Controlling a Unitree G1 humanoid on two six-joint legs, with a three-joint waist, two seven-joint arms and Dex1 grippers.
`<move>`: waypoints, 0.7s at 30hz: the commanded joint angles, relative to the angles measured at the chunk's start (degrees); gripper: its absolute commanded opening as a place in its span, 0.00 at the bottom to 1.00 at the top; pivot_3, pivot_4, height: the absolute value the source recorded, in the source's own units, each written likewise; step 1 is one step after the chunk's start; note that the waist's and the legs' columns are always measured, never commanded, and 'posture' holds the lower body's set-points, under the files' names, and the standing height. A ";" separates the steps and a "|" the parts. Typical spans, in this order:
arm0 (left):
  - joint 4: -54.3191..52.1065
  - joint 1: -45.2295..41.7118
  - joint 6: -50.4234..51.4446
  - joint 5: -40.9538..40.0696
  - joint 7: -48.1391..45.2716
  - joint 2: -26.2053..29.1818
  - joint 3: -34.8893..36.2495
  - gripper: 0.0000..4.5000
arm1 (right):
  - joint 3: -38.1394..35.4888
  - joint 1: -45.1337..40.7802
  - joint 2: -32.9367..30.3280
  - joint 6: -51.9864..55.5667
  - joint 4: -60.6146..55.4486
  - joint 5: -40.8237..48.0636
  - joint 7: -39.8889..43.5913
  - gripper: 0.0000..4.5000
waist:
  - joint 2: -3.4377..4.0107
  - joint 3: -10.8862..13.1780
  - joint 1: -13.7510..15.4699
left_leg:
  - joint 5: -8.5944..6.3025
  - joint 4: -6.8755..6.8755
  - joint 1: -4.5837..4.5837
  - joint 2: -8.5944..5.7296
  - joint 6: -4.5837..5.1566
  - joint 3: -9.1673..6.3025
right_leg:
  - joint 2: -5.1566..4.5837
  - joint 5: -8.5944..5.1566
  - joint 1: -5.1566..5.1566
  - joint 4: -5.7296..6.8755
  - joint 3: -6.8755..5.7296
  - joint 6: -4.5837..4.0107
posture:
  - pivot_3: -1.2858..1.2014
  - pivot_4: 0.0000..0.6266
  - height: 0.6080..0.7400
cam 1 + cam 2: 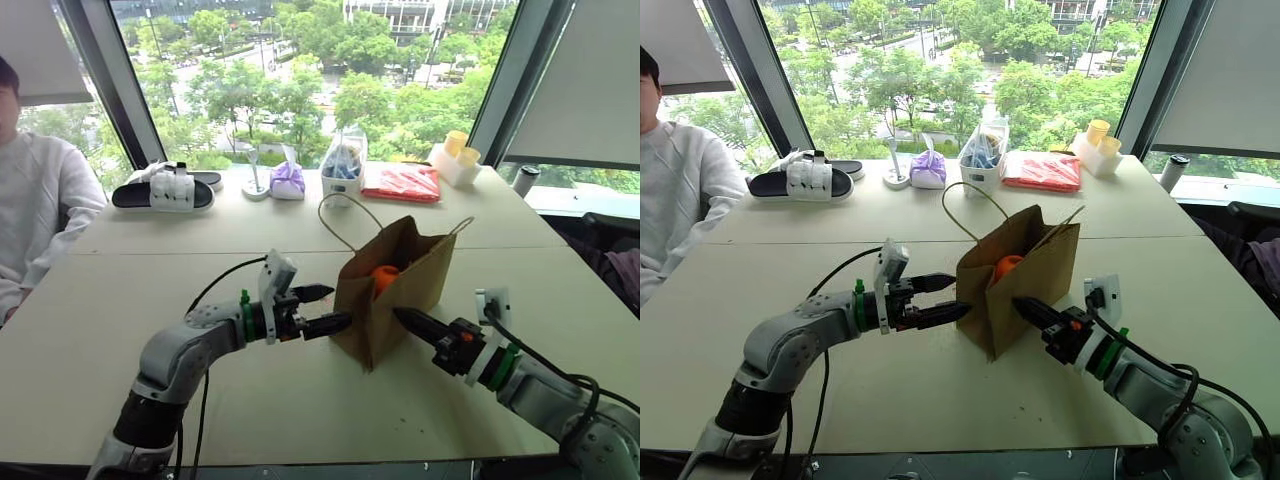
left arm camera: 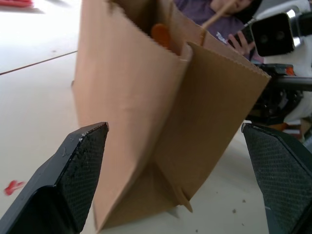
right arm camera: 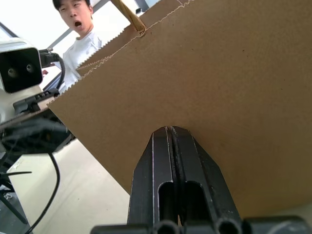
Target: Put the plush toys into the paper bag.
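Note:
The brown paper bag (image 1: 400,290) stands upright and open in the middle of the table, its twine handles up. An orange plush toy (image 1: 384,277) sits inside near the top. My left gripper (image 1: 338,306) is level at the bag's left side, open, and the left wrist view shows the bag (image 2: 161,122) between its spread fingers (image 2: 80,168). From the right, my right gripper (image 1: 401,316) points at the bag's right wall. It is shut on nothing. In the right wrist view its closed tip (image 3: 168,130) is right up against the brown paper (image 3: 224,83).
A person in white (image 1: 35,200) sits at the table's left. Along the window edge lie black-and-white slippers (image 1: 165,190), a purple pouch (image 1: 288,180), a clear bag of items (image 1: 343,163), a red packet (image 1: 402,182) and a white box with yellow cups (image 1: 455,158).

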 commanded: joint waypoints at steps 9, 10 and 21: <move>-0.77 -3.16 -4.27 6.32 1.49 -4.41 -6.17 1.00 | -0.53 -1.37 1.58 1.78 -1.71 0.35 -0.95 0.01 | 0.00 0.00 0.02 | 0.00 0.03 0.01 0.00 0.00 0.00 | 0.00 0.03 0.03 0.01 -0.01 0.05 | 0.52 0.24 1.00; -0.54 -3.17 -4.71 7.33 2.11 -4.69 -6.54 1.00 | -0.58 -1.25 1.66 1.80 -1.81 0.35 -1.01 0.01 | 0.00 0.00 0.02 | 0.00 0.03 0.01 0.00 0.00 0.00 | 0.00 0.03 0.04 0.01 -0.01 0.07 | 0.52 0.24 1.00; 3.06 -3.81 -8.32 12.69 3.08 -6.85 -8.21 0.25 | -3.58 1.26 1.29 1.98 -3.29 3.14 -0.31 0.00 | 0.00 0.00 0.11 | 0.00 0.04 0.00 0.00 0.00 0.00 | 0.01 0.08 0.04 0.01 -0.02 0.17 | 0.52 0.24 1.00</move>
